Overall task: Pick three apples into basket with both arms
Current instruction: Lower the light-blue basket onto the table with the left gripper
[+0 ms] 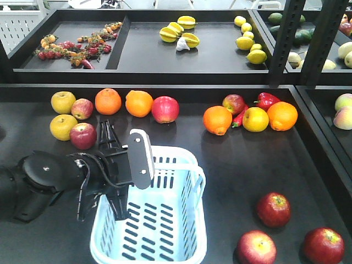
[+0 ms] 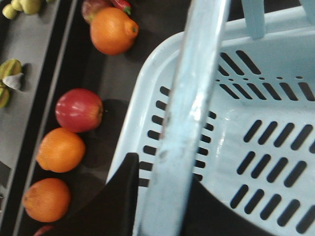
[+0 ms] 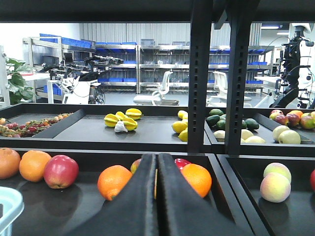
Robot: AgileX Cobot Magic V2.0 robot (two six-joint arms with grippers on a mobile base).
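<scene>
dark-red apples [image 1: 273, 209] 3 | other red apples [image 1: 165, 109] 4 | yellow apples [image 1: 63, 102] 3 | oranges [image 1: 108, 101] 4 | starfruit [image 1: 186, 22] 4 | pale blue basket [image 1: 190, 220] 1

The basket [image 1: 193, 212] and the apple [image 1: 256, 248] nearest it run off the bottom edge, and the left gripper hides part of the basket's handle [image 2: 192, 98].

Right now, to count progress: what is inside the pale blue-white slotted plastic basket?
The basket shows only its bare slotted floor, no fruit. The bulky black left arm covers part of one wall.
</scene>
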